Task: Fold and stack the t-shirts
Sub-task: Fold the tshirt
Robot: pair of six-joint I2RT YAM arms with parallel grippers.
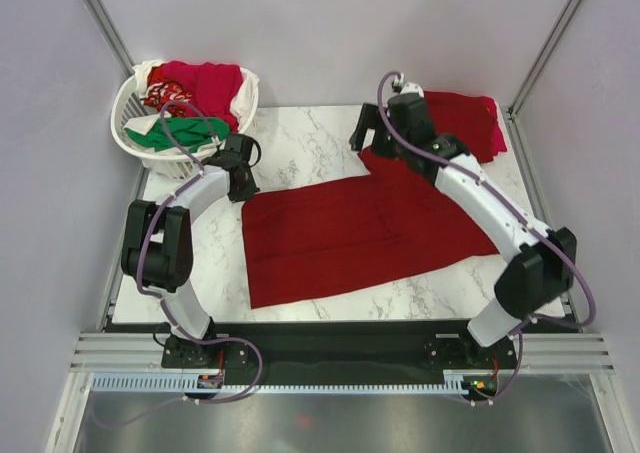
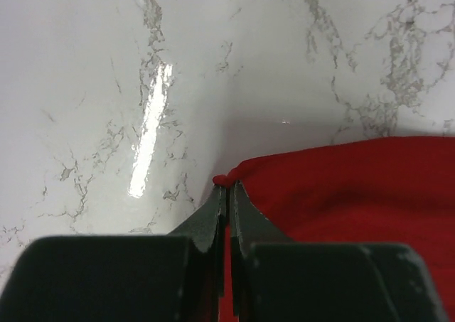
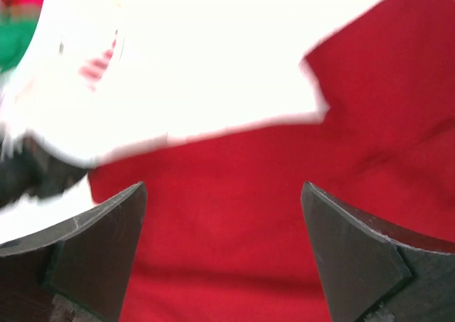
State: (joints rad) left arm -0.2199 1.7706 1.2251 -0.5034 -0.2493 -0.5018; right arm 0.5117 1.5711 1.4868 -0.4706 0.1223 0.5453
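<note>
While the dark red spread t-shirt (image 1: 340,238) lies flat across the middle of the marble table (image 1: 310,143), the left gripper (image 1: 243,185) sits low at the shirt's far-left corner, just near of the basket (image 1: 120,123)

Left wrist view: left gripper (image 2: 227,188) has its fingers pressed together, with a small nub of red cloth pinched at the tips. So it is clamped on the corner of the spread t-shirt (image 2: 355,187), and bare marble lies to the left and far of it

The right gripper (image 1: 365,138) is over the far edge of the same shirt, around the sleeve/shoulder area right of centre. In the right wrist view the right gripper (image 3: 222,188) has its fingers (image 3: 106,244) wide apart with nothing between them. The red cloth of the spread t-shirt (image 3: 234,251) shows below; the frame is blurred, so I cannot tell whether the tips touch the cloth

A folded dark red pile (image 1: 465,118) sits in the far-right corner of the table, just beside the right arm; the number of shirts in it is unclear

The basket, at the far left and partly off the table edge, holds a crimson-pink t-shirt (image 1: 205,83), a green t-shirt (image 1: 175,131) and white cloth (image 1: 245,98), all bunched
</note>
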